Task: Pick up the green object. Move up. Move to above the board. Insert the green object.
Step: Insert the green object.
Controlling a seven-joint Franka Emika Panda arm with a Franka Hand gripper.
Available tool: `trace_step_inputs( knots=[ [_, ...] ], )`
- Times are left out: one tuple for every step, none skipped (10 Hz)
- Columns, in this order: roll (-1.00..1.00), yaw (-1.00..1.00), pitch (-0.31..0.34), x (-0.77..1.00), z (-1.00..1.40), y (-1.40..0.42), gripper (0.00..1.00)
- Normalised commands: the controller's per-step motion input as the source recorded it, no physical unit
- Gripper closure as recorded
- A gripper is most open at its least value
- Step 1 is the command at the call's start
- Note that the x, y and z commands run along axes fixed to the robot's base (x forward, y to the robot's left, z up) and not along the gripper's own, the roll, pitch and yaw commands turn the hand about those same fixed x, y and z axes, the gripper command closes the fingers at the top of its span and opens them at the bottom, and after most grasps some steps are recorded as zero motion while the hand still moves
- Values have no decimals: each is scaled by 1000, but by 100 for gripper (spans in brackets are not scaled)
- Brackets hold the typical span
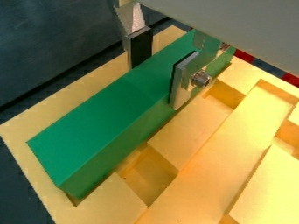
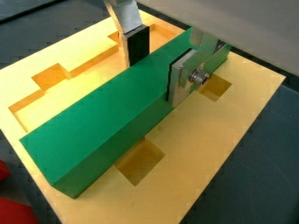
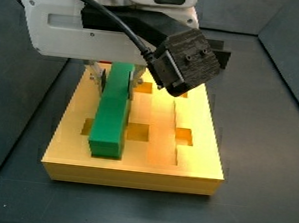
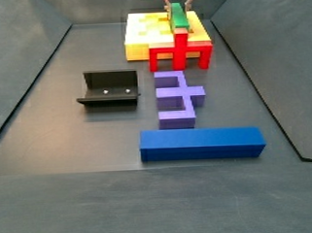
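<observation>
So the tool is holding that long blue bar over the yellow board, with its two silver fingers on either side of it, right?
Not quite: the bar between the tool's fingers is green, not blue. Both wrist views show the green object held lengthwise over the board. The long blue block lies apart on the floor, seen in a side view. The rest is right.

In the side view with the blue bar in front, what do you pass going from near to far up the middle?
Blue bar → purple block → red block → board carrying the green object, with the gripper gripping its middle.
</observation>
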Motion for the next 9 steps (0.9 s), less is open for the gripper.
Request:
trace_step_inputs(
  knots=[
    [176, 0, 0, 0, -349, -26, 100],
    [136, 0, 0, 74, -346, -69, 100],
    [77, 0, 0, 106, -334, -109, 100],
    [51, 0, 0, 100, -317, -97, 100],
    [43, 0, 0, 66, -303, -117, 100],
    [24, 0, 0, 31, -291, -143, 100],
    [9, 0, 0, 6, -271, -86, 100],
    [50, 0, 0, 0, -71, -3, 100],
    [0, 0, 0, 0, 0, 0, 100]
  ],
)
